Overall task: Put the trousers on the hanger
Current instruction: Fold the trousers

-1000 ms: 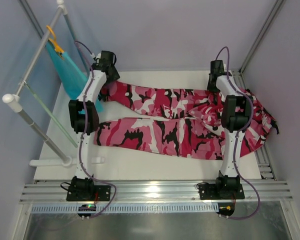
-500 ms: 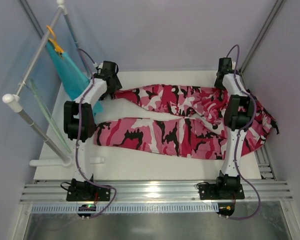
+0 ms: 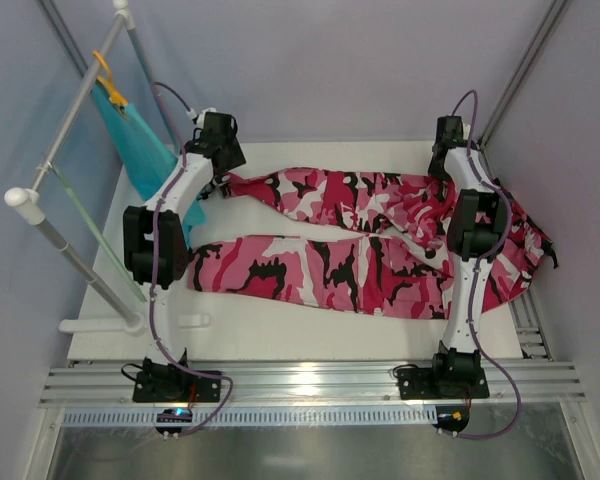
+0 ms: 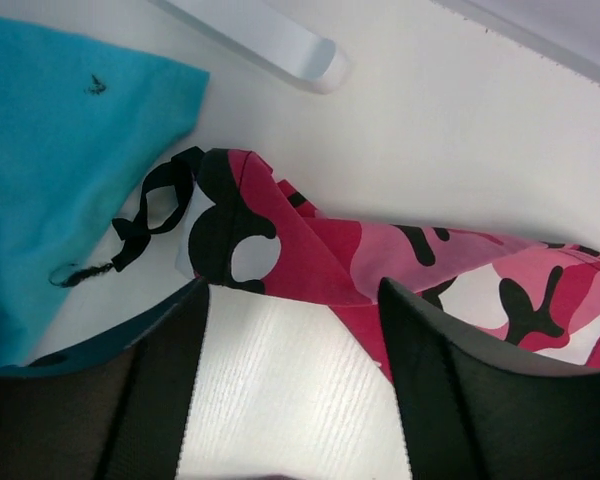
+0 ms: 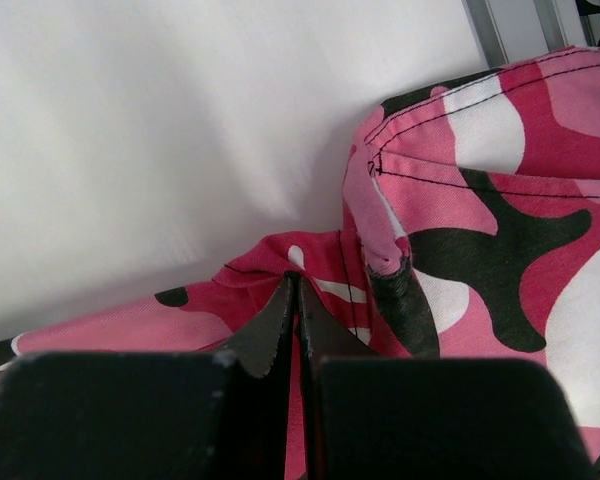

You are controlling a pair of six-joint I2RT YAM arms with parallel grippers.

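Two legs of the trousers [image 3: 330, 270] lie flat on the bench [image 3: 280, 325], cuffs to the left, waist at the right edge. None of it is on the hanger [image 3: 95, 228], which hangs untouched on the white rack [image 3: 75, 110] at left, near the teal garment [image 3: 140, 145].

The step looks like laying out and straightening, not hanging yet. The right gripper [image 5: 298, 285] has its fingers closed tight at the far waist, with cloth apparently pinched at the tips. The left gripper [image 4: 290, 330] has its fingers spread and holds nothing; bare bench shows between them, with the far cuff just ahead.

The next move probably calls for the left gripper to close on the far cuff. It is thin, so the grasp must be precise.

Compared with a second ago, the left fingers are wider and off the cuff, the right arm is farther right, and the far leg is pulled straighter.
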